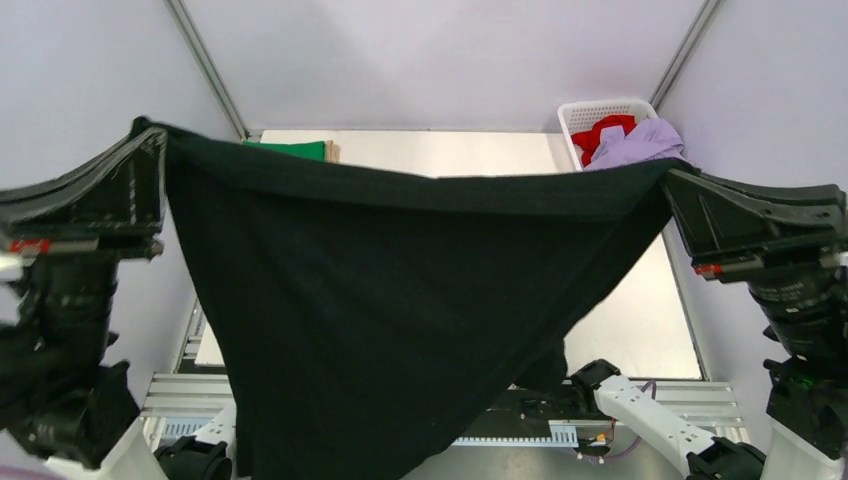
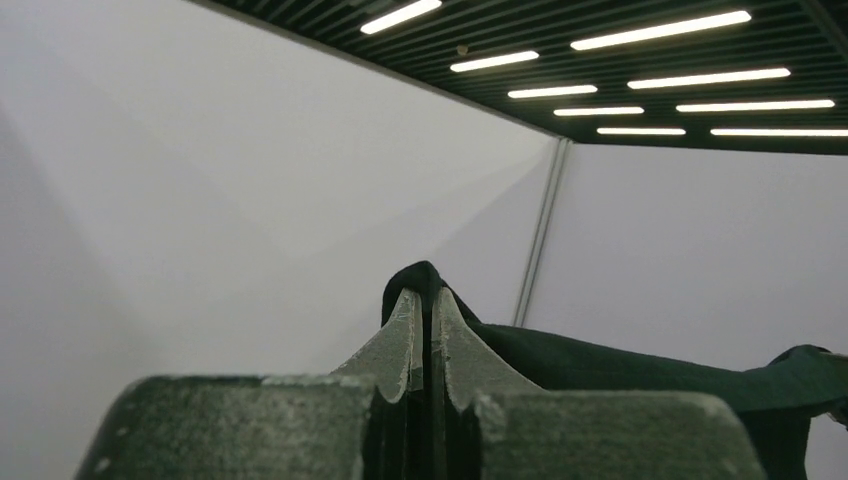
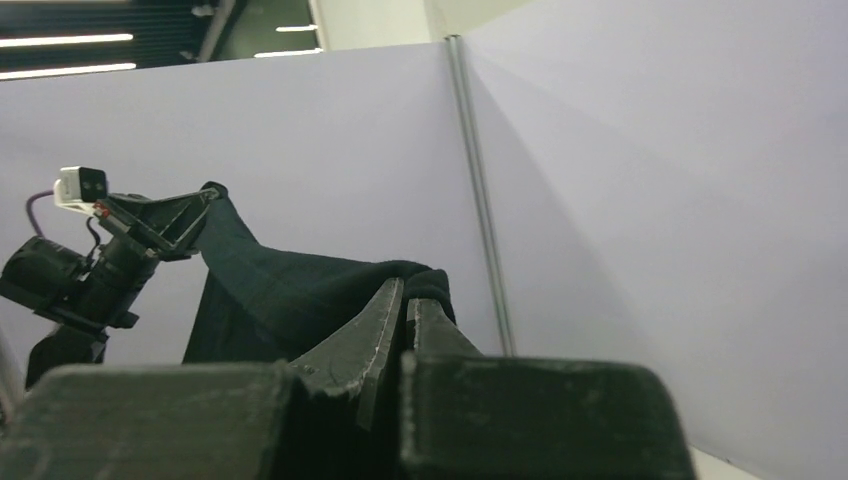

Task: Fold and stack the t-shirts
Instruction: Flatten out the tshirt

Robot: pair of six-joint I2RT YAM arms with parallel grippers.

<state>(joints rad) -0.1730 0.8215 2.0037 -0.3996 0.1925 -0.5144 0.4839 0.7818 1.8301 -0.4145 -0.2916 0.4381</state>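
Observation:
The large black t-shirt (image 1: 390, 310) hangs stretched in the air between both arms, its top edge taut, its lower part drooping to the table's near edge. My left gripper (image 1: 150, 135) is shut on its left corner, as the left wrist view (image 2: 428, 300) shows. My right gripper (image 1: 672, 175) is shut on its right corner, also in the right wrist view (image 3: 408, 295). A folded green t-shirt (image 1: 295, 149) lies at the table's far left with a tan one (image 1: 333, 151) beside it. A red t-shirt (image 1: 604, 133) and a lilac t-shirt (image 1: 642, 144) sit in the basket.
A white plastic lattice basket (image 1: 585, 110) stands at the far right corner of the table (image 1: 640, 330). White booth walls close in the sides and back. The hanging black cloth hides most of the tabletop.

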